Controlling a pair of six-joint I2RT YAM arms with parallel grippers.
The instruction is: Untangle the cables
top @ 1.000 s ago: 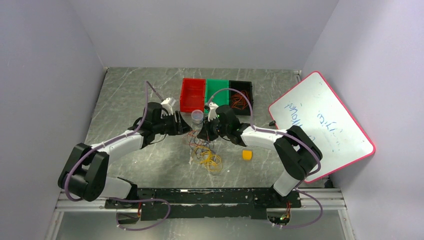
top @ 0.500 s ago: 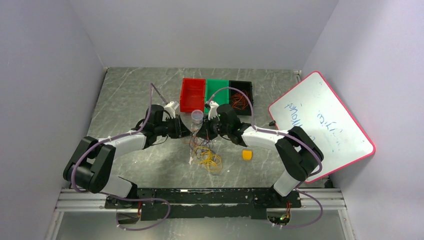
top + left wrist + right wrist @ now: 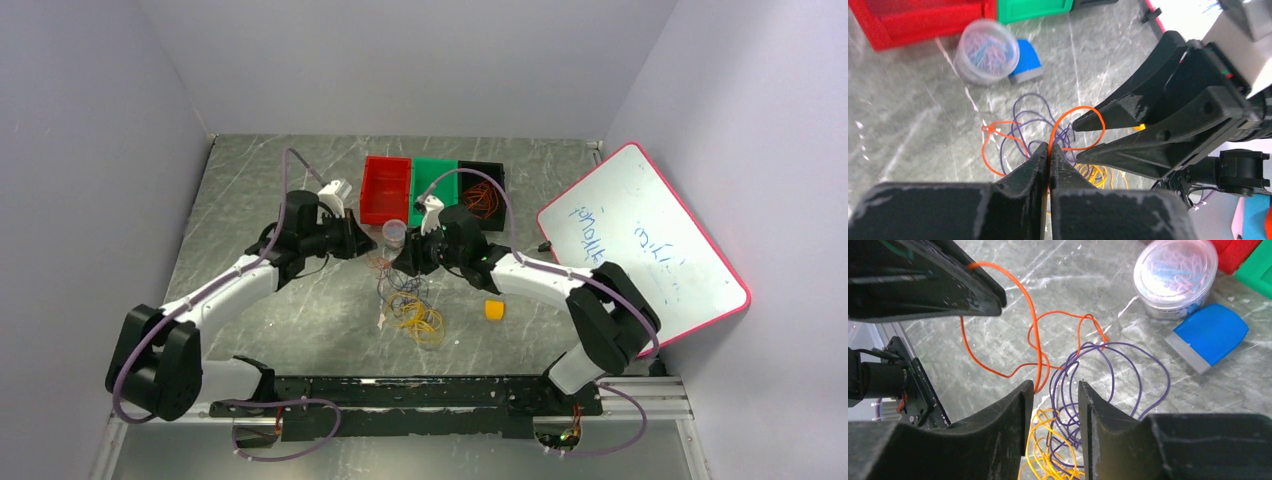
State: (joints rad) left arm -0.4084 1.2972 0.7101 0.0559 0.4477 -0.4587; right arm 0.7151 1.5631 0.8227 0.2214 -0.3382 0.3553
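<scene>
Pretty sure the plan is to tease the red-orange cable [image 3: 1082,107] out of the tangle of cables [image 3: 405,295], which sits mid-table just near of the clear tub of paper clips [image 3: 985,50] and the blue scraper [image 3: 1025,60]. The left gripper [image 3: 1049,150] is pinched tight on that strand. The right gripper [image 3: 1055,387] has its fingers apart around the same strand and isn't squeezing anything.

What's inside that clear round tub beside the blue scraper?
Through the clear tub small pink and blue looped pieces show, perhaps paper clips, too blurred to be sure. The top pieces hide whatever lies at the bottom.
</scene>
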